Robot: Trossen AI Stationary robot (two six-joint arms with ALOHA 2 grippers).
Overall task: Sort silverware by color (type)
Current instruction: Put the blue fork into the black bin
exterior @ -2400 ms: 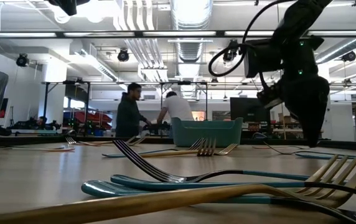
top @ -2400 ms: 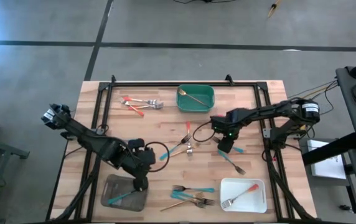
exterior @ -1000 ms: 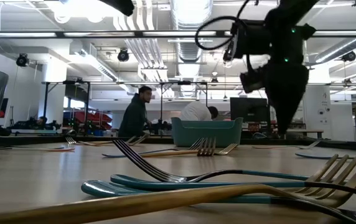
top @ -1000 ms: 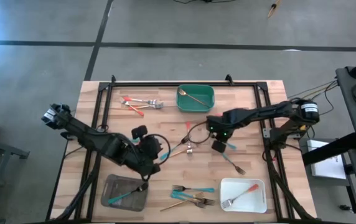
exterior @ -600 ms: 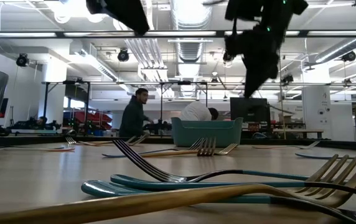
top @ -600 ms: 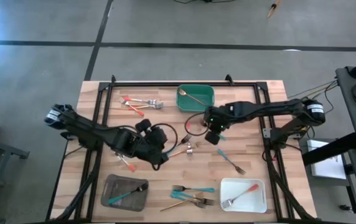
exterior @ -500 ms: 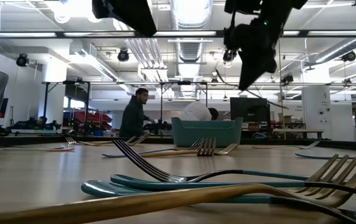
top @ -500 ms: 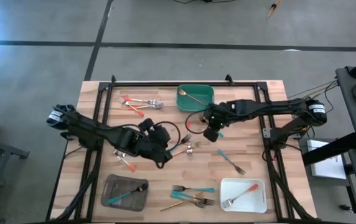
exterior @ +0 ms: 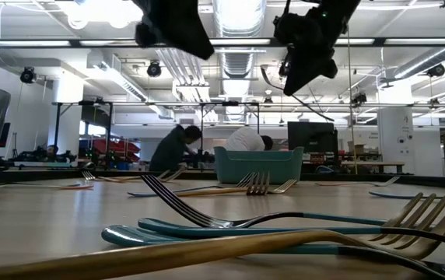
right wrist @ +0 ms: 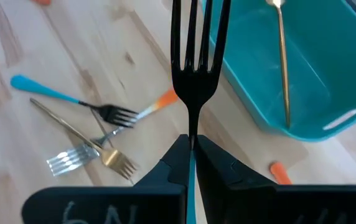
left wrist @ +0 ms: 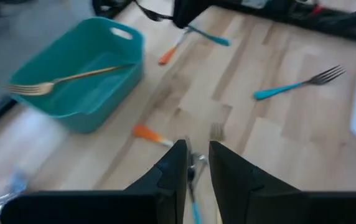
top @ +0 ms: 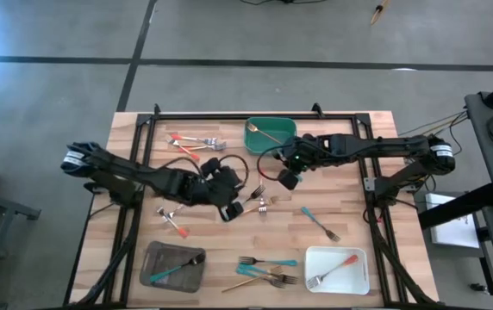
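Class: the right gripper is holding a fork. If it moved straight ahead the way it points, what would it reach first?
Probably the green tray: the right gripper aims its fork at the near rim, though depth is uncertain.

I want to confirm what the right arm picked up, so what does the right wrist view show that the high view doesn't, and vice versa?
Only the right wrist view: the right gripper shut on a teal-handled fork, tines pointing forward. Only the high view: the grey tray, the white tray and the left gripper over the table's middle. Both: the green tray holding a gold utensil.
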